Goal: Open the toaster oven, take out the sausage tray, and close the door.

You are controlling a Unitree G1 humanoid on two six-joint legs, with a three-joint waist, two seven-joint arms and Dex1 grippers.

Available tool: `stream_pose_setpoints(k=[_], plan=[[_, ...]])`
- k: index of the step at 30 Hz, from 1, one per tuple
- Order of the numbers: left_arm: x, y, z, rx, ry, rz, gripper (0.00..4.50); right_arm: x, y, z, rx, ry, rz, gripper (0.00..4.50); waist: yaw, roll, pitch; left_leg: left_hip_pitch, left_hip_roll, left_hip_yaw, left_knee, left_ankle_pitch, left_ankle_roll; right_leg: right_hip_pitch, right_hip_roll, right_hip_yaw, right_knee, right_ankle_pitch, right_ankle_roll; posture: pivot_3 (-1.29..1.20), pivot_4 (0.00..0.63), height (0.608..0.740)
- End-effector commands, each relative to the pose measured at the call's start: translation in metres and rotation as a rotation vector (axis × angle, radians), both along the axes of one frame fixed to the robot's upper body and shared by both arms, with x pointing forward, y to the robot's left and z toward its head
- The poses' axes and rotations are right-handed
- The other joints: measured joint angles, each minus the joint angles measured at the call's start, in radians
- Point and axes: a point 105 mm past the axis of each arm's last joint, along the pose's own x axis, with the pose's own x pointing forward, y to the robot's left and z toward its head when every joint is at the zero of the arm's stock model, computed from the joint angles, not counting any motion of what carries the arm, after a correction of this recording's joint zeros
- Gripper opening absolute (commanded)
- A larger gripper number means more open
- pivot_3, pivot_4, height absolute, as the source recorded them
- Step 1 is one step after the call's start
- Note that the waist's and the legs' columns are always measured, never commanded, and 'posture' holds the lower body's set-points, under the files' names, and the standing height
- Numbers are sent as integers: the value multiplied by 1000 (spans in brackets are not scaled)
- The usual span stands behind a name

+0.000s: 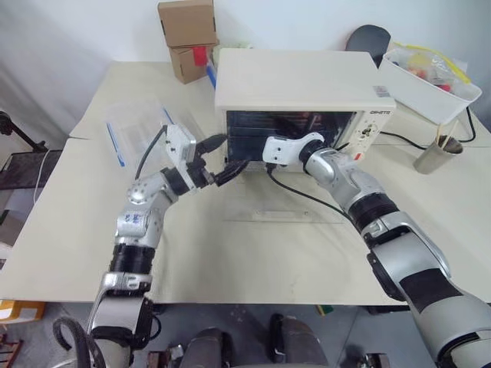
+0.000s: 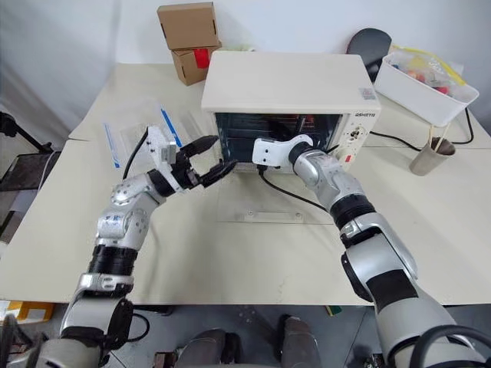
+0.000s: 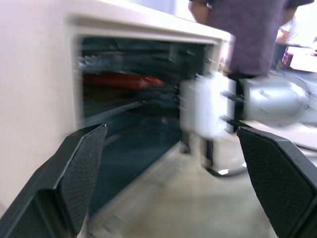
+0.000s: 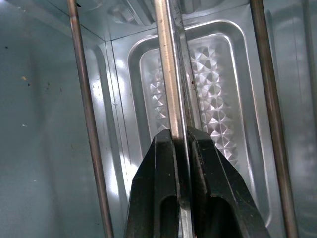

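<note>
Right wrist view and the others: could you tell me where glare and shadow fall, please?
Right wrist view: glare streaks the metal bar pinched in the right gripper and the embossed oven wall. Left wrist view: the toaster oven is shadowed inside, the sausages dim. Left eye view: even light, soft shadows on the table.

So the table (image 1: 92,253) is sitting there with a pale beige top, looks like two tops pushed together with a seam running across. The toaster oven (image 1: 295,80) is sitting near the back middle, its glass door (image 1: 284,207) lying open flat on the table in front. Two cardboard boxes (image 1: 188,34) are stacked behind it on the left, a clear plastic container (image 1: 138,130) is lying at the left, and a white bin (image 1: 426,84) plus a metal cup (image 1: 435,157) are sitting off to the right.
</note>
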Motion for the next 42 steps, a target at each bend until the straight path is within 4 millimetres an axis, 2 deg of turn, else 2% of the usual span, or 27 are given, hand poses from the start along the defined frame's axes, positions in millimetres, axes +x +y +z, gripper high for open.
stream_pose_setpoints(k=[1, 3, 10, 16, 21, 26, 28, 32, 39, 42], plan=[[7, 2, 14, -29, -40, 8, 4500, -14, 11, 34, 53, -108, 91, 15, 0, 0, 0, -2, 0, -1, 0, 0, 0, -1, 0, 0, 0, 0, 0, 0, 150, 740], [9, 2, 14, -34, -37, 2, 4500, -22, 12, 31, 33, -99, 121, 15, -1, 0, 0, -8, 0, -2, 1, 0, 0, -6, 0, -2, 0, 0, 0, 0, 150, 740], [10, 6, 10, -66, -4, -6, 4500, -56, 5, 16, 46, -65, 138, 15, 2, 0, 0, -9, 0, 0, 1, 0, 1, -8, 0, -7, 2, 0, 0, 0, 150, 740], [0, 15, 9, -102, 37, -48, 4500, -97, -8, -9, -3, -20, 113, 15, 7, 0, 0, -9, 0, -1, 2, 1, 1, -8, 0, -6, 3, 0, 0, 0, 150, 740], [-8, 25, 6, -79, 46, -51, 4500, -118, -17, -15, -5, 5, 80, 15, 17, 0, 0, -9, -1, 0, 2, 1, 1, -8, 0, -6, 3, 0, 0, 0, 150, 740], [-19, 31, -1, -65, 93, -80, 4500, -143, -16, -31, -20, 51, 104, 15, 33, 0, 0, -9, -2, -1, 2, 1, 0, -8, 0, -6, 2, 0, 0, 0, 150, 740], [-24, 35, -3, -72, 134, -92, 4500, -146, -17, -33, -32, 61, 102, 15, 31, -1, 0, -9, -2, 0, 3, 1, 1, -8, -1, -5, 2, 0, 0, 0, 150, 740], [-35, 43, -17, -91, 385, -125, 4500, -154, -15, -35, -52, 86, 129, 15, 25, -1, 0, -7, -1, 1, 3, 2, 0, -8, 0, -3, 3, 0, 0, 0, 150, 740], [-52, 39, -32, -104, 654, -160, 4500, -165, -14, -36, -101, 114, 185, 15, 29, -1, 0, -7, -1, 0, 3, 2, 0, -8, 0, 1, 3, 0, 0, 0, 150, 740], [-54, 36, -31, -199, 733, -181, 4500, -169, -10, -35, -122, 116, 232, 15, 29, -1, 0, -6, -1, 0, 3, 2, 0, -8, 0, 4, 4, 0, 0, 0, 150, 740]])
